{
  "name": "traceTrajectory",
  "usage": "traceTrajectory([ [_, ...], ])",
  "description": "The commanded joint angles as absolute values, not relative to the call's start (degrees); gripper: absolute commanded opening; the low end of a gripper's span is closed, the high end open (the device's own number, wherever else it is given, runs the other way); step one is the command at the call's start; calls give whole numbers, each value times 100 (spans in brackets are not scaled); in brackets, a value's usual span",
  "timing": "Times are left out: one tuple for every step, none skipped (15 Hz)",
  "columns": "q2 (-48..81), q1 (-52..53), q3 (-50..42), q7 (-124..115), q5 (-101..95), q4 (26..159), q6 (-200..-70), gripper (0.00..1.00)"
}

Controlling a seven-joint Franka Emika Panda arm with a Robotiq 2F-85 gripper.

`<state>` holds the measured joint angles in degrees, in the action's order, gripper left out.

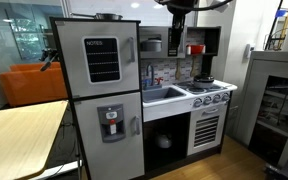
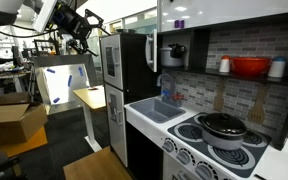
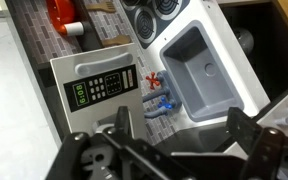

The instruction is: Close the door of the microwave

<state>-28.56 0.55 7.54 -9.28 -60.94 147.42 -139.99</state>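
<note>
The microwave (image 1: 196,42) sits above the counter, next to the grey fridge. Its door (image 1: 174,44), a silver-grey panel, stands swung open. In the wrist view the door (image 3: 84,75) lies below me, with its dark keypad face towards the camera. In an exterior view the door (image 2: 157,40) shows nearly edge-on. My gripper (image 3: 184,130) is open and empty, its two black fingers spread above the counter edge near the sink. It hangs in front of the upper part of the door in both exterior views (image 1: 178,22) (image 2: 82,22), not touching it.
The tall grey fridge (image 1: 102,85) stands beside the microwave. A grey sink (image 3: 206,62) with a blue tap (image 3: 162,100) is below, next to the stove burners (image 1: 210,88). A pot (image 2: 224,125) sits on the stove and a red bowl (image 2: 249,67) on the shelf. A wooden table (image 1: 19,135) stands nearby.
</note>
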Motion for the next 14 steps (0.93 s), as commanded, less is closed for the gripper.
traceTrajectory([
  [-2850,162,665,-940,-6124,14730,-13951,100],
  [-2838,170,685,-916,-6145,14725,-13933,100],
  [-2811,164,727,-975,-6192,14686,-13912,100],
  [-2799,160,756,-1043,-6247,14661,-13920,100],
  [-2787,136,799,-1165,-6384,14635,-13964,100],
  [-2785,114,815,-1303,-6524,14627,-14021,100],
  [-2788,82,842,-1514,-6713,14619,-14039,100],
  [-2790,81,844,-1707,-6885,14617,-14060,100],
  [-2768,85,847,-1899,-7060,14601,-14035,100],
  [-2728,99,826,-2061,-7218,14573,-14021,100],
  [-2670,111,800,-2192,-7386,14532,-14028,100],
  [-2595,124,772,-2302,-7538,14476,-14032,100],
  [-2488,139,737,-2376,-7675,14386,-14040,100],
  [-2380,155,709,-2423,-7780,14289,-14027,100],
])
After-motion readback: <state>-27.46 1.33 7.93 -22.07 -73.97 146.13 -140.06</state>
